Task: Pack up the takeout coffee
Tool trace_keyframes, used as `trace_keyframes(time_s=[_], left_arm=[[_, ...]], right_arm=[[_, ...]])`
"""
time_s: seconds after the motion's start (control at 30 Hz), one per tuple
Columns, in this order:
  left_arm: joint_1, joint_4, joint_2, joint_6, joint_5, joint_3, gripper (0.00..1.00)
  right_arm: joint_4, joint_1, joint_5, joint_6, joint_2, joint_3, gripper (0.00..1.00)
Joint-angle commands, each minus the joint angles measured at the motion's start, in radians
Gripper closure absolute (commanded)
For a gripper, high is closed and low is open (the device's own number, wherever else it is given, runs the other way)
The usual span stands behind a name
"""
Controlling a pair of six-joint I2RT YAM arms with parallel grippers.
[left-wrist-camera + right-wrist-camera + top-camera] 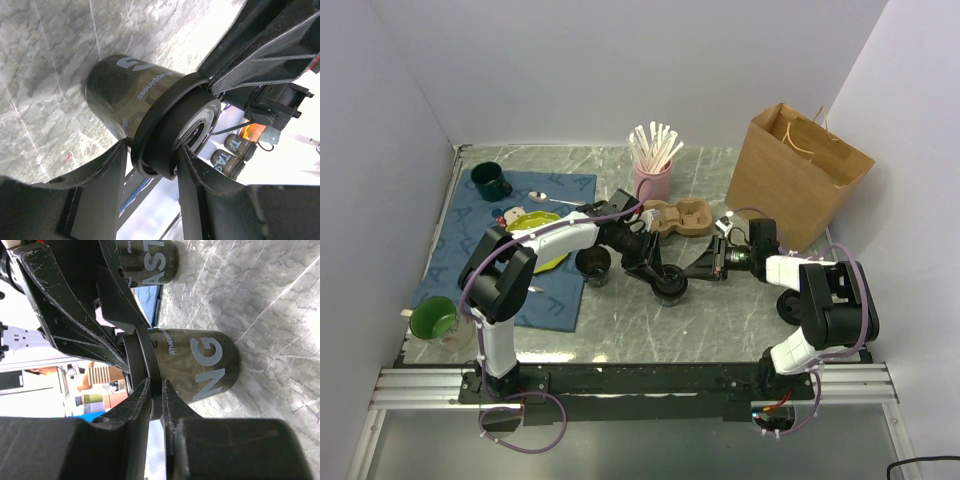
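Far left, near corner: your green mug [434, 319] sits at the edge of the blue mat [555, 300]. A dark green mug [490, 181] is at the mat's far end. A spoon [549, 199] and a yellow-green plate [548, 262] lie toward its right side. Just off the mat's right edge you have an open dark cup [593, 264], standing upright on the marble table [650, 335]. Your left gripper [153, 145] reaches in from the left. Its fingers [100, 175] are closed over the edge of the coffee cup's black lid [160, 112], one on top and one outside. So the left is grasping that cup at its top. The coffee cup itself stands upright on the table at centre, between your two grippers and just right of the open cup. Behind it, near the back, you see a pink holder of wooden stirrers [652, 178]. The cardboard cup carrier [680, 217] lies flat just in front of the holder, with no cup in it. Your right gripper [155, 385] comes in from the right. Its fingers [137, 407] are pinched tight on the thin rim of the lid. The lid looks seated on the cup, though you can't tell whether it is pressed fully home. Far right, at the back, the brown paper bag [798, 178] stands open, well apart from the cup.
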State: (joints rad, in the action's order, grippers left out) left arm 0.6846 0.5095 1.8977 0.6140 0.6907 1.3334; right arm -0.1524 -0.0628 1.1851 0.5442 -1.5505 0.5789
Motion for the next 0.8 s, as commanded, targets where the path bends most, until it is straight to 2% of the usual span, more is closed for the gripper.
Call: trace_keyframes(time_s=[0.0, 0.17, 0.33, 0.43, 0.57, 0.77], left_arm=[[0.038, 0.093, 0.1, -0.072, -0.25, -0.066, 0.54], [0.038, 0.104, 0.092, -0.079, -0.266, -0.063, 0.54], [0.038, 0.098, 0.097, -0.079, -0.261, -0.066, 0.54], [0.038, 0.09, 0.095, -0.077, -0.258, -0.063, 0.54], [0.038, 0.089, 0.096, -0.076, -0.255, -0.06, 0.54], [0.038, 0.093, 0.1, -0.074, -0.255, -0.056, 0.54]], right_arm=[[0.143, -0.023, -0.154, -0.044, 0.021, -0.024, 0.72], [0.283, -0.022, -0.171, -0.055, 0.113, 0.087, 0.61], [0.389, -0.023, -0.177, -0.104, 0.158, 0.101, 0.53], [0.375, -0.023, -0.16, -0.095, 0.193, 0.062, 0.54], [0.392, -0.026, -0.156, -0.108, 0.217, 0.035, 0.6], [0.352, -0.032, -0.165, -0.098, 0.225, -0.011, 0.62]])
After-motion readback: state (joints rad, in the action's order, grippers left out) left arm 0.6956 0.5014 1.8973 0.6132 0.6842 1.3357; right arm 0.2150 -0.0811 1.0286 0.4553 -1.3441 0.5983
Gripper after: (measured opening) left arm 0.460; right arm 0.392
